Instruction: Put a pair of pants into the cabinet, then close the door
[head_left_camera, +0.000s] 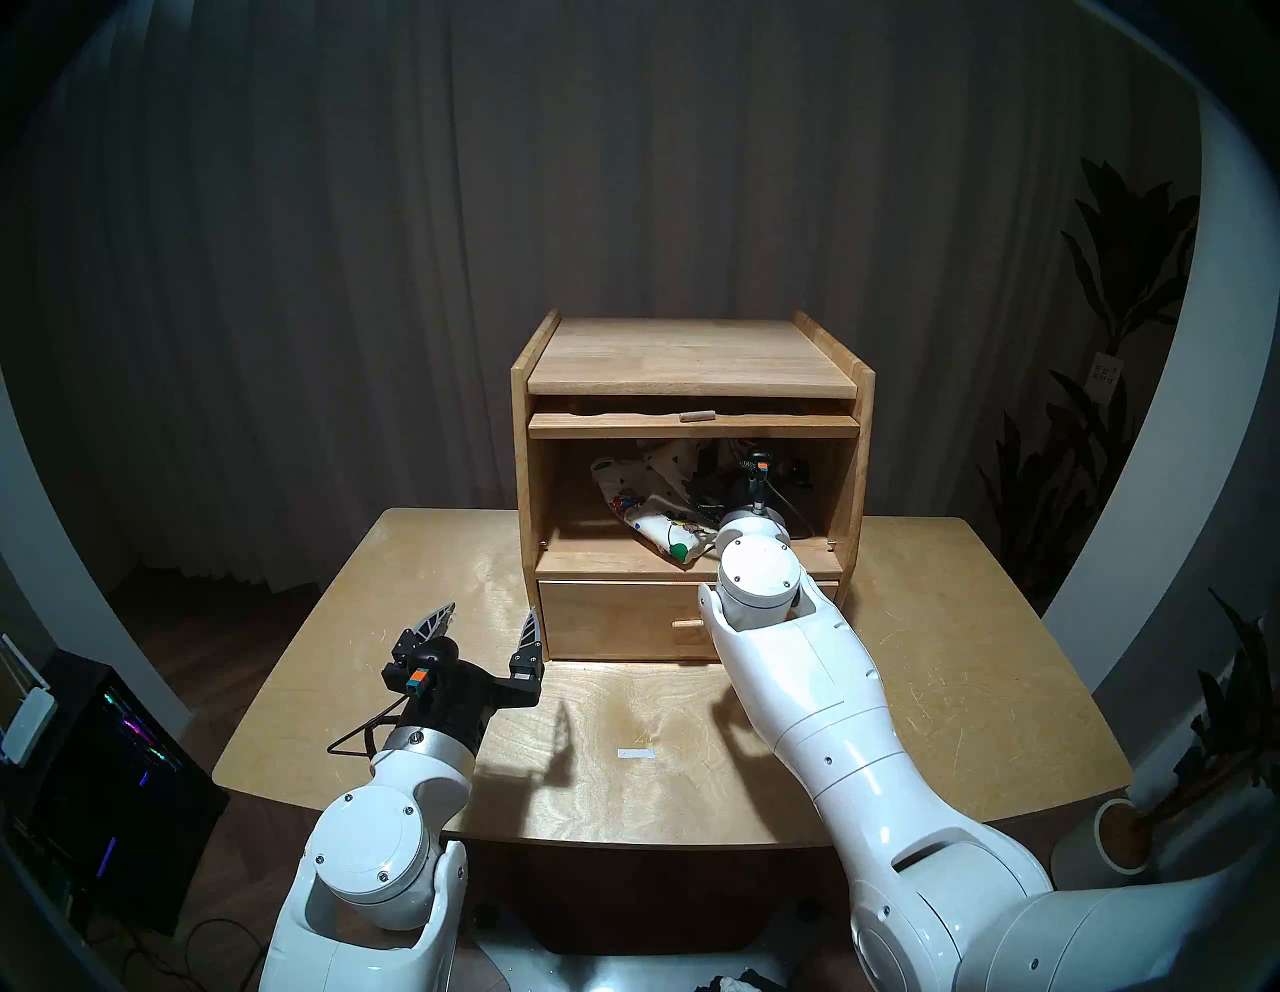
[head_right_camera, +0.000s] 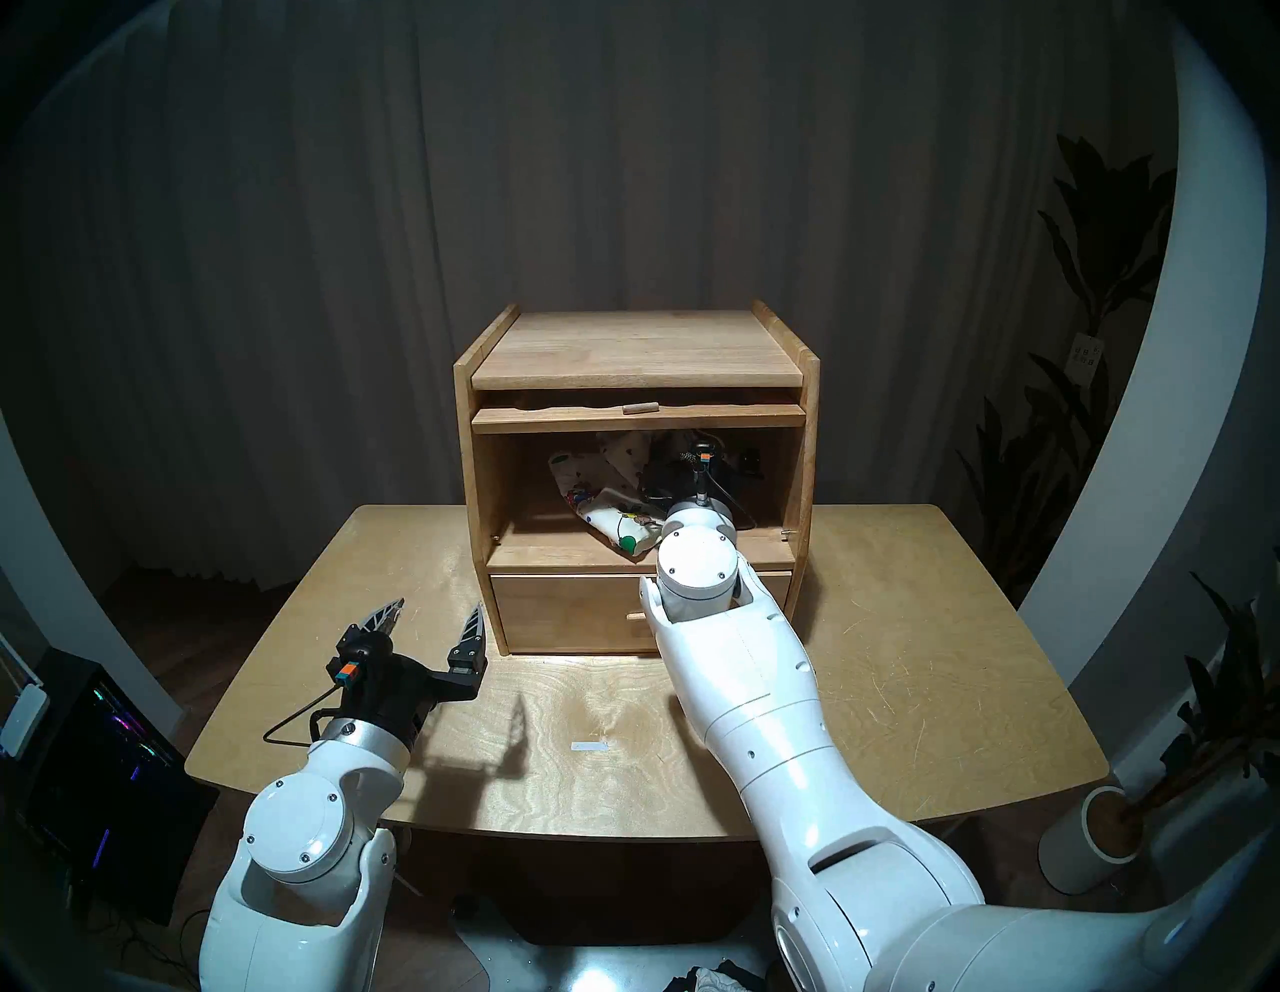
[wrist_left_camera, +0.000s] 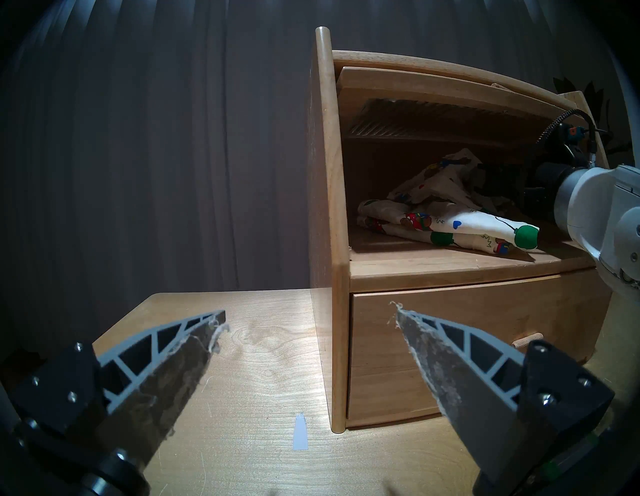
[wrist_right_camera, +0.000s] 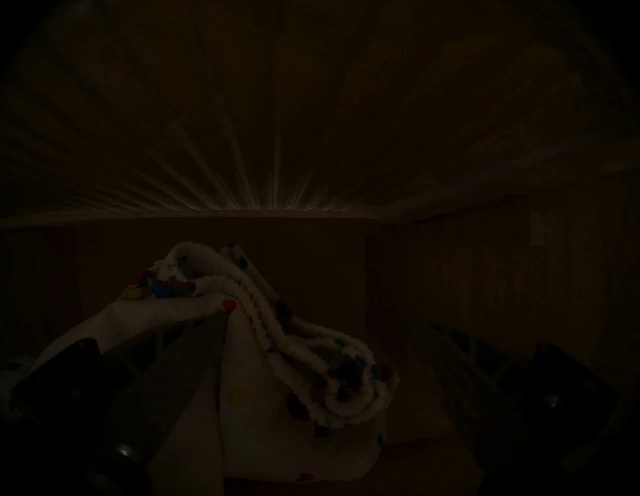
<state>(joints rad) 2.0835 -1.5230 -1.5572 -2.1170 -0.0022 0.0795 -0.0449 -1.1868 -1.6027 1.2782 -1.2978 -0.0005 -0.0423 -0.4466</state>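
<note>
Pants (head_left_camera: 654, 516) printed with cartoon bears lie bunched in the upper compartment of a light-wood cabinet (head_left_camera: 686, 353) on a table (head_left_camera: 970, 665). Its door (head_left_camera: 692, 422), a flap with a peg handle, is lifted flat under the cabinet top. Reaching inside, the right gripper (wrist_right_camera: 329, 346) has its fingers spread, one finger (wrist_right_camera: 180, 367) lying against the cloth, nothing pinched. Over the table, near the cabinet's left front corner, the left gripper (head_left_camera: 485, 623) hovers spread and empty. Below the compartment, the drawer (head_left_camera: 609, 620) sits pushed in.
</note>
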